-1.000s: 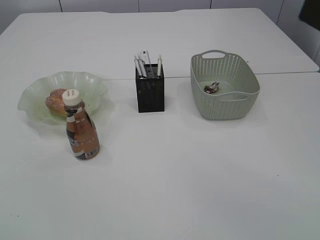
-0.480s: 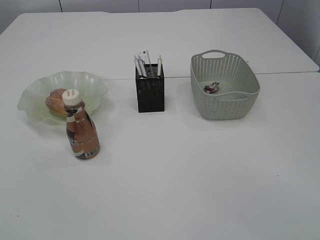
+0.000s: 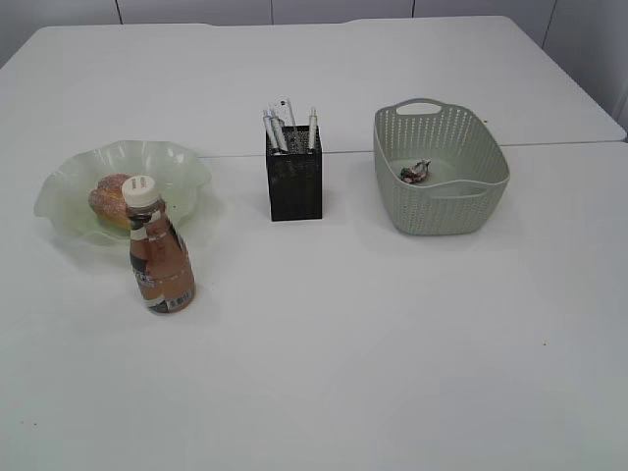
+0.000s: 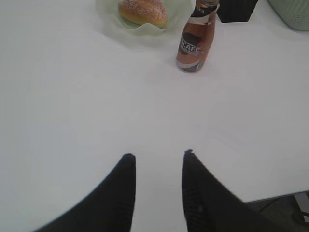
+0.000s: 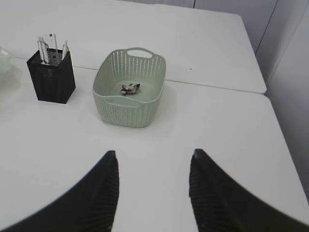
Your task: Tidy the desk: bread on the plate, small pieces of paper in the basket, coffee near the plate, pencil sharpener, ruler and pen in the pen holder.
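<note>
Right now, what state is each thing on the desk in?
Bread: lying in the plate.
Coffee: upright, capped, beside the plate.
Pen holder: upright, holding pens.
Basket: upright, crumpled paper inside.
Left gripper: open, empty.
Right gripper: open, empty.

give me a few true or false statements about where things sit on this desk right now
1. The bread lies in the plate. True.
2. The coffee lies on its side. False: it stands upright in front of the plate.
3. The basket holds nothing. False: a small crumpled piece of paper lies in it.
4. The pen holder stands between the plate and the basket. True.
5. The left pincer grips the coffee. False: its jaws are open and empty, well short of it.
</note>
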